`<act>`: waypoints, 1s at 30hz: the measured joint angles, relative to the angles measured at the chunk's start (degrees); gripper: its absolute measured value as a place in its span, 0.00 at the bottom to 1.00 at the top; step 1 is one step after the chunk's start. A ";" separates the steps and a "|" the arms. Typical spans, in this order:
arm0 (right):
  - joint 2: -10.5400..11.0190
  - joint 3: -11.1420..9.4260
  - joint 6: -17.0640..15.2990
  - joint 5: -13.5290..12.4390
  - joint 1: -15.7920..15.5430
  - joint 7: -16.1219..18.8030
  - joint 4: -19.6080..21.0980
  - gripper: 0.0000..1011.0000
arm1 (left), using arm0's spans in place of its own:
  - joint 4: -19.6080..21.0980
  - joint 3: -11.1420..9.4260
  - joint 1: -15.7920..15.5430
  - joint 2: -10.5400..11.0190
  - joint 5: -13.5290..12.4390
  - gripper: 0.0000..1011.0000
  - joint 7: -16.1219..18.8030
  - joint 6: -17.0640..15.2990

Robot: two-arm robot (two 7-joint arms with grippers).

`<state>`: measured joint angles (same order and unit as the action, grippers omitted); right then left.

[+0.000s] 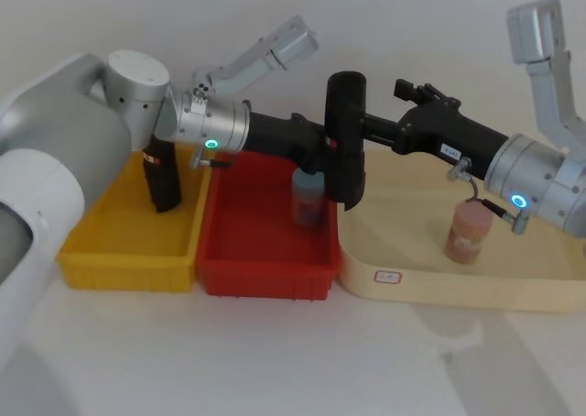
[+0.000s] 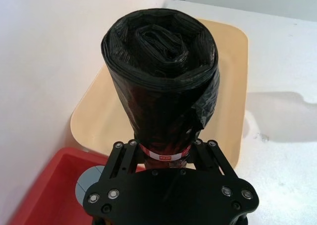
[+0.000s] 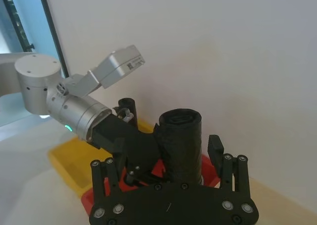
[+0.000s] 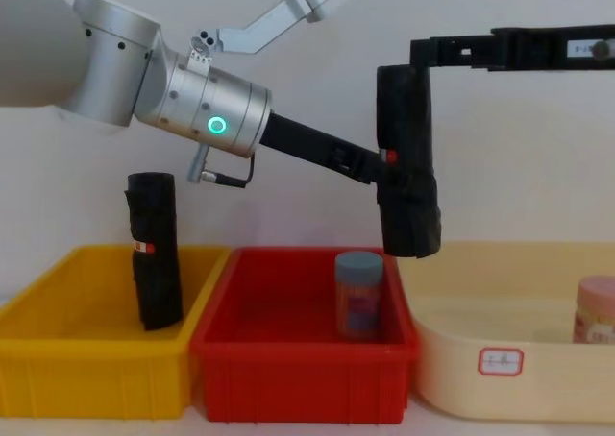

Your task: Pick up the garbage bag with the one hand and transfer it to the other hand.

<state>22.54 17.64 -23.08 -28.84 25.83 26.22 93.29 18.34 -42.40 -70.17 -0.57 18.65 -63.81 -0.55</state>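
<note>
Left gripper (image 4: 389, 167) clamped, garbage bag (image 4: 408, 201) between its fingers; right gripper (image 4: 415, 54) spread, fingers nearing the top.

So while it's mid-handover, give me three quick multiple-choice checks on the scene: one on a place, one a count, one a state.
1. Where is the blue-lidded jar?
A. on the bare table
B. in the red bin
C. in the beige tray

2. How many black rolls are there?
A. three
B. one
C. two

3. The left gripper is:
A. shut on the bag, held in the air
B. open above the bag
C. resting on the table

Answers:
1 B: the jar stands upright inside the red bin.
2 C: one is the held bag and the other roll stands in the yellow bin.
3 A: its fingers clamp the bag at the label, clear of the bins, while the open right gripper nears the bag's top.
</note>
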 joint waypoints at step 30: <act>-2.84 4.34 2.09 0.64 7.00 0.67 -11.14 0.99 | -2.04 -0.52 -1.22 -1.12 -0.38 0.42 -0.88 0.99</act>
<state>19.71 21.98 -20.99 -28.19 32.84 26.90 82.15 16.29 -42.92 -71.39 -1.69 18.27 -64.69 0.45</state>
